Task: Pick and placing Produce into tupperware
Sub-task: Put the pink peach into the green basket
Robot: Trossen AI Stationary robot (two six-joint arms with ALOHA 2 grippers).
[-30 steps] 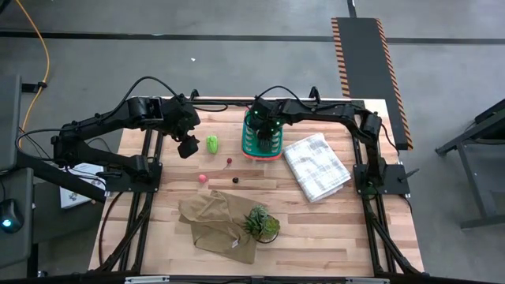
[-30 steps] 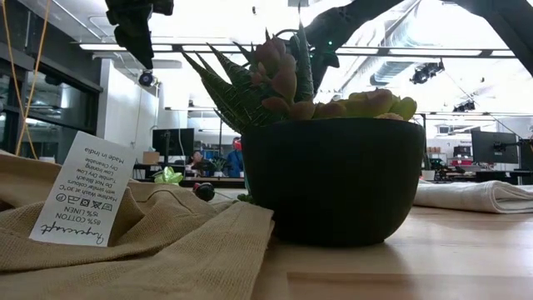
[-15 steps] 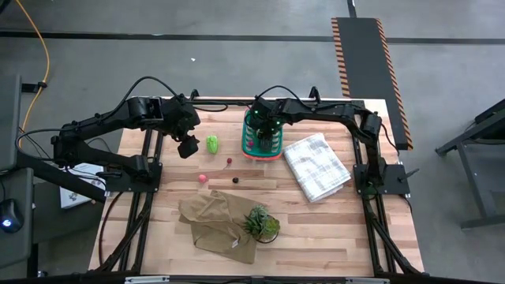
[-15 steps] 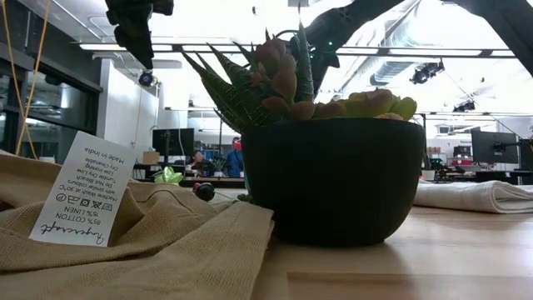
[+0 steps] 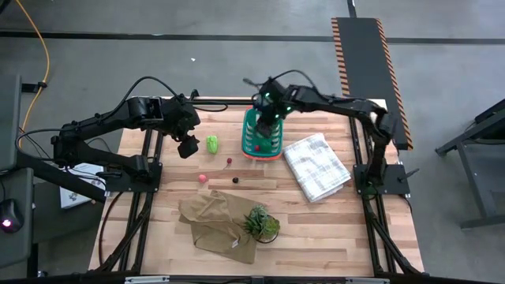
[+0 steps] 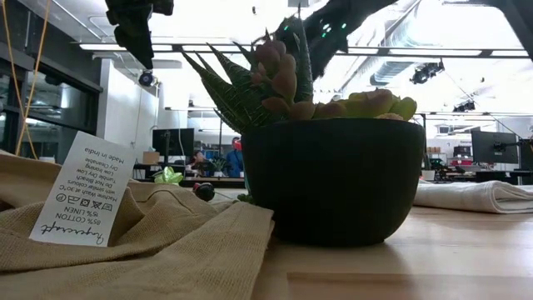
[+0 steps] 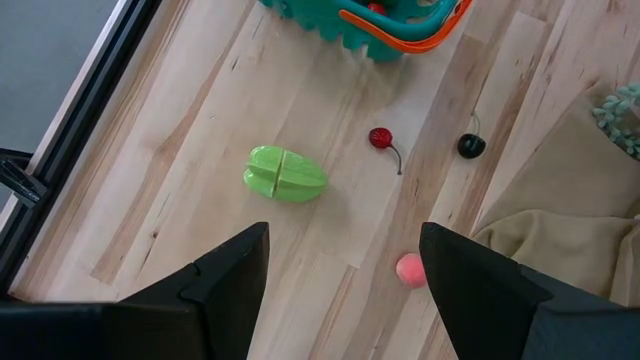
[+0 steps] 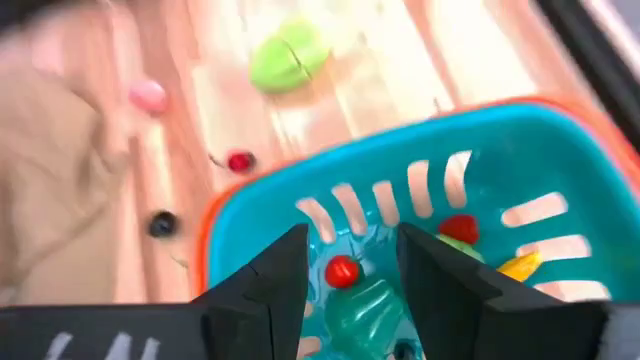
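**Right gripper over the basket, jaws apart**

Your right gripper (image 5: 266, 118) hangs above the teal tupperware (image 5: 251, 142), fingers spread and empty. Inside lie red, yellow and green pieces. Your left gripper (image 5: 188, 146) waits open, left of the light green piece (image 5: 212, 143). A red cherry (image 5: 229, 162), dark ball (image 5: 235, 179) and pink piece (image 5: 203, 178) lie nearer.

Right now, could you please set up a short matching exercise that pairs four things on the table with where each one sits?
Things:
1. basket
2. light green fruit
3. checked cloth
4. potted plant

Places:
A. right beside the tan cloth
B. bare wood just off the left pincer
C. under the right pincer
D. between the basket and the right arm's base

Pairs: 1-C, 2-B, 3-D, 4-A
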